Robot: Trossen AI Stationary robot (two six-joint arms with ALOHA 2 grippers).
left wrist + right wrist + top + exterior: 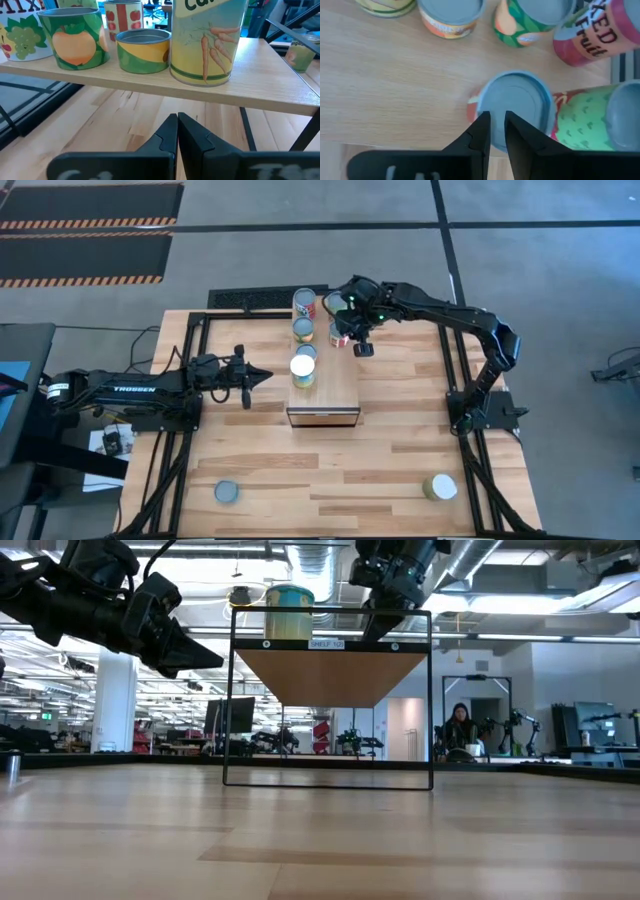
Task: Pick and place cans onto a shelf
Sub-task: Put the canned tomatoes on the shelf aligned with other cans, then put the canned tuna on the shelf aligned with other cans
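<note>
The light-wood shelf (322, 385) stands mid-table. Several cans stand on it: a white-topped one (303, 365), a grey-topped one (303, 330), a red-and-white one (304, 305). My right gripper (362, 348) is over the shelf's far right part, partly open and empty. In its wrist view its gripper (495, 131) shows just over a grey-topped, red-labelled can (515, 100) next to a green can (585, 122). My left gripper (262, 375) is shut and empty, left of the shelf, pointing at it. Its wrist view shows its gripper (177, 131) below the shelf's edge (150, 80), with a carrot can (207, 40) above.
Two more cans stand on the tabletop near the front edge, a grey-topped one at the left (227, 492) and a pale-topped one at the right (439, 487). The shelf's near right part is bare wood. A person (460, 730) sits in the room beyond the table.
</note>
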